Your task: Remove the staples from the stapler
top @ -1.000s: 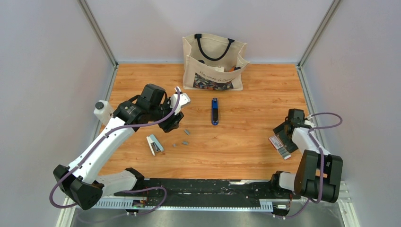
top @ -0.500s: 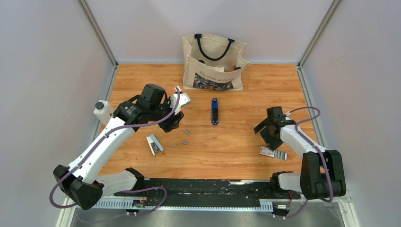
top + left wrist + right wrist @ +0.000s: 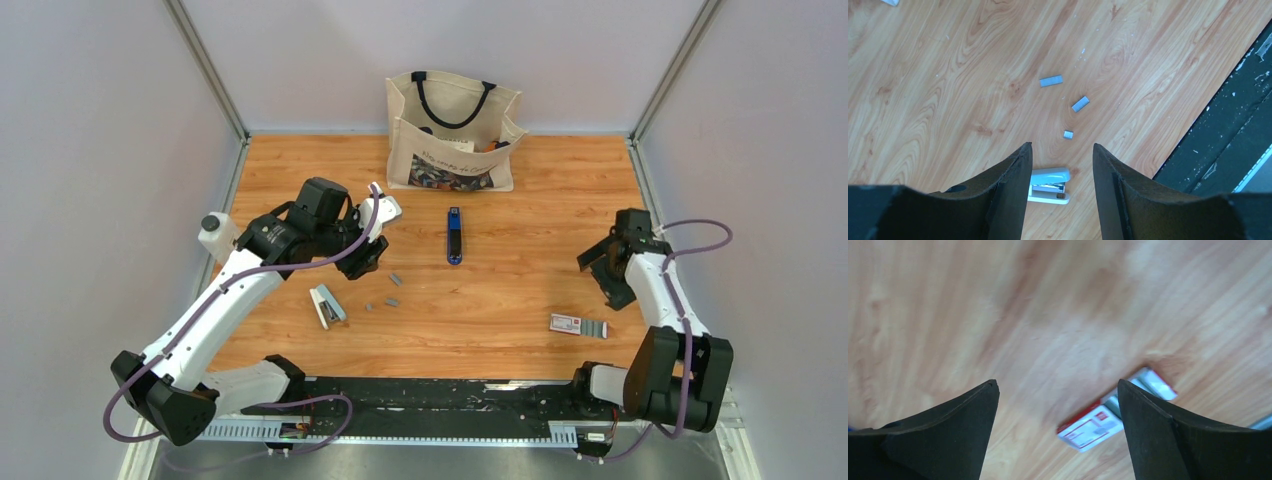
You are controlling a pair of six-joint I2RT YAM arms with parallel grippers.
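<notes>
While both hands hung above the wooden worktop (image 3: 520, 180), the count ran to two staplers, three loose strips of staples, one box, one bag and one bottle. The stapler (image 3: 455, 236), slim and blue with a black middle, lay flat near the middle of the worktop, its length pointing toward the bag, well apart from either hand. The staples (image 3: 391, 300) lay as three short grey strips near together on the wood, between it and a small white stapler (image 3: 326, 305). A cloth tote bag (image 3: 455, 130) stood at the far edge; dark and orange things showed in it, too small to tell. A red-and-white box (image 3: 566, 322) lay near the right arm with a grey tray slid partly out of one end. A white bottle (image 3: 213, 236) with a dark cap stood at the left edge. The left hand (image 3: 368, 258) stood partly open near the strips, gripping nothing; the right hand (image 3: 603, 278) gaped wide, also empty.
</notes>
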